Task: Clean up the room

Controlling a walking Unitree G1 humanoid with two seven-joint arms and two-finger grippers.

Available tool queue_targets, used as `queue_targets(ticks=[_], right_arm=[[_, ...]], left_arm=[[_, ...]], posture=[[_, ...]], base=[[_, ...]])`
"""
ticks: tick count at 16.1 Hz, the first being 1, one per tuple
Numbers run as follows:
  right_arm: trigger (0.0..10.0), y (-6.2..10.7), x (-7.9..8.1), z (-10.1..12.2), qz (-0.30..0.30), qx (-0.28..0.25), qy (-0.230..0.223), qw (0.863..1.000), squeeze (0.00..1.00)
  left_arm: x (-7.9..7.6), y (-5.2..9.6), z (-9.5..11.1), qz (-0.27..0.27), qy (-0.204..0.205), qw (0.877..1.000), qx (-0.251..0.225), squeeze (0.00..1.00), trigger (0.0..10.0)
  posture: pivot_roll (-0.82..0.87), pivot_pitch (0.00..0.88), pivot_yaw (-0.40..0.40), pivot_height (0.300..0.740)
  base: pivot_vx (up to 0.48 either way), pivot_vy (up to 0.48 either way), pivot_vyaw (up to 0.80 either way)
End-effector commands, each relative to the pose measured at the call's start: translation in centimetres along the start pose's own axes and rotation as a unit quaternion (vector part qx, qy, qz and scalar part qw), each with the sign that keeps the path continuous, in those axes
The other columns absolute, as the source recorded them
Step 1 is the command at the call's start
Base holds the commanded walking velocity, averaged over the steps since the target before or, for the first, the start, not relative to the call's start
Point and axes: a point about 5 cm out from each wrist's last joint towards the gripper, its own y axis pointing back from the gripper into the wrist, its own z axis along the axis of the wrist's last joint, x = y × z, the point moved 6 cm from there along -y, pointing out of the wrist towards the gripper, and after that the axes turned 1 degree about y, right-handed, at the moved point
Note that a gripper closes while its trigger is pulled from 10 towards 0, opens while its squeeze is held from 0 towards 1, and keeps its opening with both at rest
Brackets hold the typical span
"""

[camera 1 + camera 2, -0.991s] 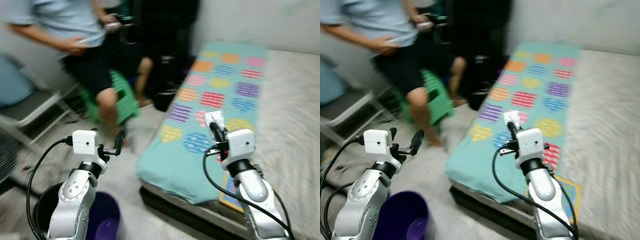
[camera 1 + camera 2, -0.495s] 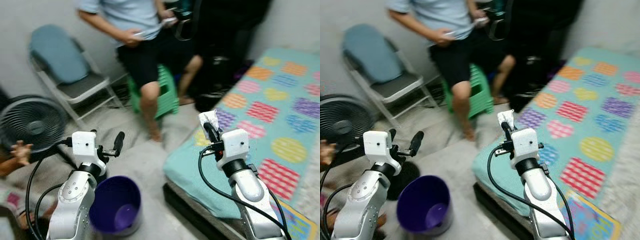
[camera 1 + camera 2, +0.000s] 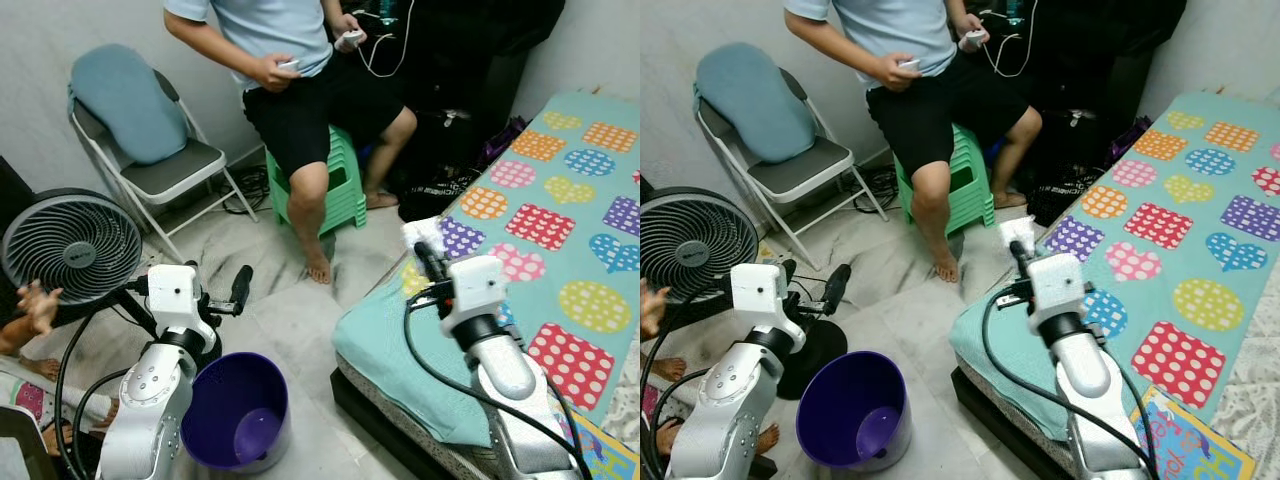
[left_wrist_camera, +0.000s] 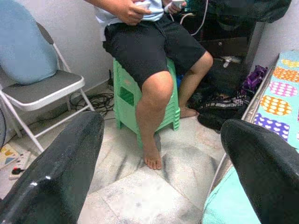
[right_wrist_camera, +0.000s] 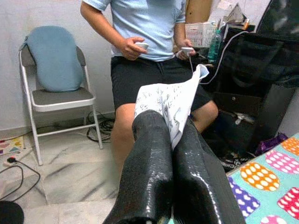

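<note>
Right gripper [image 3: 425, 255]: fingers pressed together on a scrap of printed white paper [image 5: 170, 105], which sticks up past the fingertips. In the left eye view this gripper sits right of centre, raised over the near corner of the bed [image 3: 400, 350] with its teal patterned cover.

Left gripper [image 3: 238, 288]: fingers spread wide, nothing between them. It sits lower left of centre, pointing toward the middle of the frame.

The purple bin [image 3: 235, 425] stands on the floor at the lower left, directly beneath the left gripper and well apart from the paper. From the right gripper the bin lies down and to the left. Judgement: disposal requires the right arm to carry across and down.

A seated person [image 3: 300, 80] occupies the upper centre; a fan [image 3: 70, 245] stands at the left edge.
</note>
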Motion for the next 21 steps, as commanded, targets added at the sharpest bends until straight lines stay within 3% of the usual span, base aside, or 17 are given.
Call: queue_targets(ticks=[1,9,15,21], right_arm=[[10.0,-0.2,0.5,0.1,0.005,-0.004,-0.007,1.000,0.00],[10.0,-0.2,0.5,0.1,-0.010,-0.009,-0.015,1.000,0.00],[10.0,-0.2,0.9,-0.5,-0.040,-0.010,-0.042,0.998,0.00],[10.0,-0.8,0.4,-0.4,-0.036,-0.012,-0.031,0.999,0.00]], left_arm=[[0.6,0.1,0.5,0.007,-0.013,1.000,-0.006,0.00,10.0],[0.8,0.0,0.5,-0.002,-0.020,1.000,-0.002,0.00,10.0],[1.8,-0.7,1.5,-0.007,-0.047,0.999,-0.003,0.00,10.0],[1.4,-0.6,1.0,-0.005,-0.045,0.999,-0.002,0.00,10.0]], posture=[[-0.24,0.000,0.121,0.740],[-0.24,0.000,0.165,0.740],[-0.23,0.000,0.228,0.740],[-0.21,0.000,0.187,0.740]], base=[[0.000,0.000,0.00],[0.000,0.000,0.00],[0.000,0.000,0.00],[0.000,0.000,0.00]])
